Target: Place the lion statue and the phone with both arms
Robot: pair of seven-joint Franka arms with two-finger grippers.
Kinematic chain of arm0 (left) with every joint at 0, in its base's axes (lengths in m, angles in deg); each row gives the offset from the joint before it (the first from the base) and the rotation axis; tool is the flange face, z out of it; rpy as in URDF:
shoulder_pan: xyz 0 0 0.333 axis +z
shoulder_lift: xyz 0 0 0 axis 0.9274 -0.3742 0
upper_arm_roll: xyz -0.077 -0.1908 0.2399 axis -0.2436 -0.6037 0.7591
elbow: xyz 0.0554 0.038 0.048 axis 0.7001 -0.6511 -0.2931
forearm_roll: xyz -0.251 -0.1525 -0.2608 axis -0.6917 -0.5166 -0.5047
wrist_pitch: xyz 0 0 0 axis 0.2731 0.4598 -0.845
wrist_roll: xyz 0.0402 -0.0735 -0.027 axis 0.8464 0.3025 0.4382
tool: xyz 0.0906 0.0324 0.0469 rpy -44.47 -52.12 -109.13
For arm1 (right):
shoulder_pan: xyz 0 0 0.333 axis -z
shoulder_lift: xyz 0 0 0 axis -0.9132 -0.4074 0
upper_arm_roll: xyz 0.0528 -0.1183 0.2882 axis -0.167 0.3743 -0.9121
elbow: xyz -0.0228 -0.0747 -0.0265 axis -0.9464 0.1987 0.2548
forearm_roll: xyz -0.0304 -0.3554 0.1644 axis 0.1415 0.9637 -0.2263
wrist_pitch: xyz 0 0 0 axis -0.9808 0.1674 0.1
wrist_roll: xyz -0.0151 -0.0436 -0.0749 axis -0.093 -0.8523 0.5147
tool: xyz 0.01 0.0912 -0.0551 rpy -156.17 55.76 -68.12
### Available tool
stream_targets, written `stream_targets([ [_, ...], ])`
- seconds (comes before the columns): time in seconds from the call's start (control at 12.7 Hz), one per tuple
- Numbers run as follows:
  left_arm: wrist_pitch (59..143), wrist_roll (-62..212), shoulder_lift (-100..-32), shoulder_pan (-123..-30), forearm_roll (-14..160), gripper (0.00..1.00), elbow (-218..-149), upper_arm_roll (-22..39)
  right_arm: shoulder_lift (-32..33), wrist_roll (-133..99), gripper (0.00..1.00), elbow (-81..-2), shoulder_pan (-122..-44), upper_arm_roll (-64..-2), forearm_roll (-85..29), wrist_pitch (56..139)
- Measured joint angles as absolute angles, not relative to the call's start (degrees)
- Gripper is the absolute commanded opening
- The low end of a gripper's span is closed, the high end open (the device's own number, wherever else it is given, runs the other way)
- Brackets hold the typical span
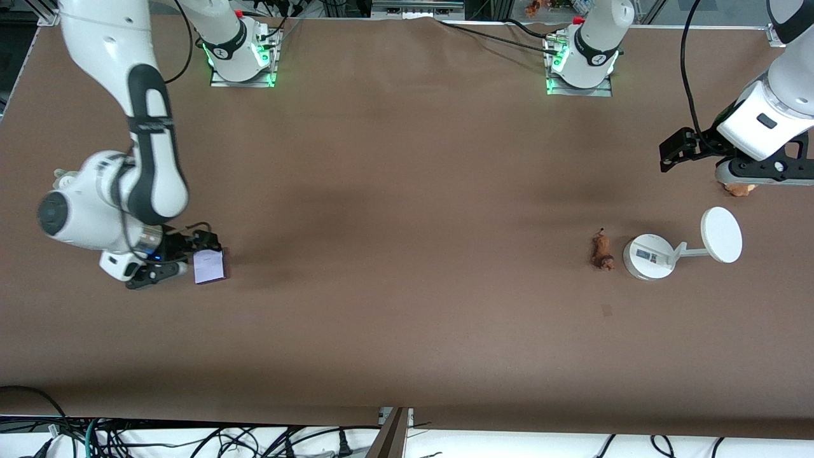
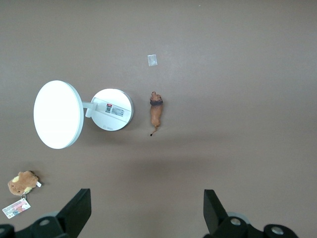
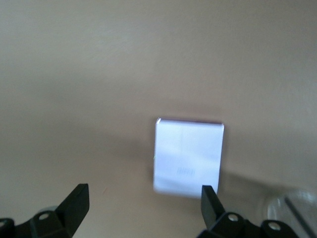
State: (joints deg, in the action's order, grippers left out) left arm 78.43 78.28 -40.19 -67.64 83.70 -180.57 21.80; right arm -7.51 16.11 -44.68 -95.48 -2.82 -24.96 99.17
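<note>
The small reddish-brown lion statue (image 1: 601, 251) lies beside the white round stand (image 1: 648, 256), dark head toward the front camera. The flat pale lavender phone (image 1: 209, 266) lies on the brown counter (image 1: 407, 286) by the spread right pincer (image 1: 166, 264); the left pincer (image 1: 673, 152) hangs spread.

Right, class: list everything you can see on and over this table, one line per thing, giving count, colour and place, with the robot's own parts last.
phone: one, pale lavender-white, flat on the table at the right arm's end.
lion statue: one, reddish-brown, lying on the table beside the stand's base.
white stand: one, white, round base with a disc on an arm, toward the left arm's end.
plush toy: one, tan-brown, on the table under the left gripper.
table: one, brown cover.
right gripper: one, black, open, low beside the phone.
left gripper: one, black, open, over the table near the plush toy.
</note>
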Motion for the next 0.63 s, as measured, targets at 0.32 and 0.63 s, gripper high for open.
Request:
stream_targets([
  [0.32,78.4,78.3,-40.2,-67.6,83.7,1.0,-180.5,21.8,-3.3,9.8,1.0,-32.2,-95.6,1.6,-19.4,75.4],
  [0.63,78.4,78.3,-40.2,-67.6,83.7,1.0,-180.5,21.8,-2.9,1.2,1.0,-17.8,-95.9,2.9,-16.5,57.5],
])
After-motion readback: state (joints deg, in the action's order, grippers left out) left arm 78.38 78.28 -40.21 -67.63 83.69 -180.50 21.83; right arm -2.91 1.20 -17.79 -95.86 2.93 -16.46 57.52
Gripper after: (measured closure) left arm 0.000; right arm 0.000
